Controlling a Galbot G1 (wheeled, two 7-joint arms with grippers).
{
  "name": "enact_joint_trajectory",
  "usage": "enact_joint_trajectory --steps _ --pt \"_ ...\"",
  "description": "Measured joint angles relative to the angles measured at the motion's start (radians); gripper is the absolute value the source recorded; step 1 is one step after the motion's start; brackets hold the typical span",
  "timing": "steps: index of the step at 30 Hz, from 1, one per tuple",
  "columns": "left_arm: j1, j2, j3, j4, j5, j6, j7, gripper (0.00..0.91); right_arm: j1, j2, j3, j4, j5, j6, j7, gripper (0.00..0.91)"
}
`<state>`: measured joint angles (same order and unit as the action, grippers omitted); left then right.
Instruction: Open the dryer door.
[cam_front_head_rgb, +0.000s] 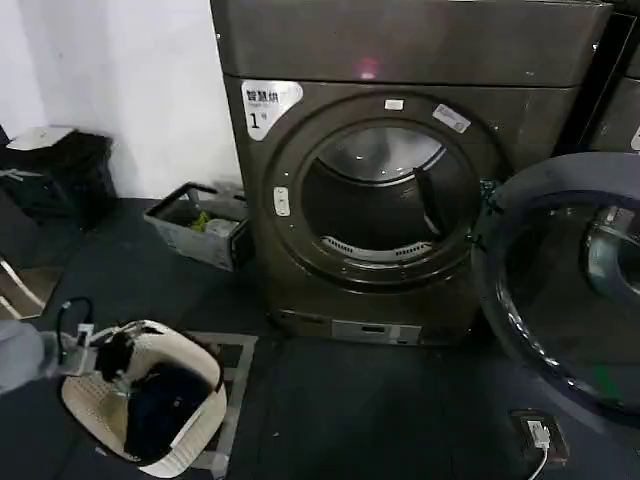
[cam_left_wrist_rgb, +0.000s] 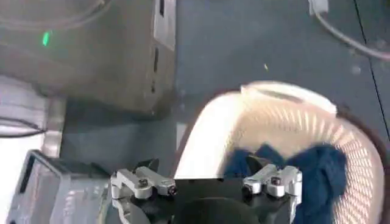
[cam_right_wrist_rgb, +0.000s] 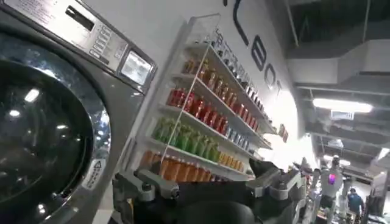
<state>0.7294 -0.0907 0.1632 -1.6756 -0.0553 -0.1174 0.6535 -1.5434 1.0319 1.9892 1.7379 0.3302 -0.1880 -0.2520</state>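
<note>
The dryer door (cam_front_head_rgb: 556, 290), a big round porthole with dark glass, stands swung wide open to the right of the "1"-labelled dryer (cam_front_head_rgb: 300, 270). It is hinged at the right side of the round opening, and the drum (cam_front_head_rgb: 375, 195) lies exposed. My left gripper (cam_front_head_rgb: 108, 352) hangs low at the left, far from the door. It is open over the laundry basket, and its fingers (cam_left_wrist_rgb: 148, 167) spread wide with nothing between them. My right gripper (cam_right_wrist_rgb: 201, 176) is open too, held in the air with nothing in it.
A white laundry basket (cam_front_head_rgb: 90, 405) with dark blue clothes (cam_left_wrist_rgb: 317, 176) sits on the floor at the lower left. A grey crate (cam_front_head_rgb: 195, 225) stands left of the dryer. A small device with a cable (cam_front_head_rgb: 538, 435) lies on the floor. Another machine's chrome-ringed porthole (cam_right_wrist_rgb: 42, 140) and shelves of bottles (cam_right_wrist_rgb: 201, 115) are near the right arm.
</note>
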Motion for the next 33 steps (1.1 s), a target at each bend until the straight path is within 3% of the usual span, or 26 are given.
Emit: enact_joint_trajectory --steps 14,33 --pt "0.017 0.031 -0.019 0.103 0.064 -0.033 0.002 0.907 0.003 0.0 0.02 0.004 -0.03 0.003 0.003 0.907" --pt "0.02 0.025 -0.028 0.13 0.068 -0.038 0.006 0.907 -0.004 0.004 0.034 0.016 -0.02 0.0 0.003 0.907"
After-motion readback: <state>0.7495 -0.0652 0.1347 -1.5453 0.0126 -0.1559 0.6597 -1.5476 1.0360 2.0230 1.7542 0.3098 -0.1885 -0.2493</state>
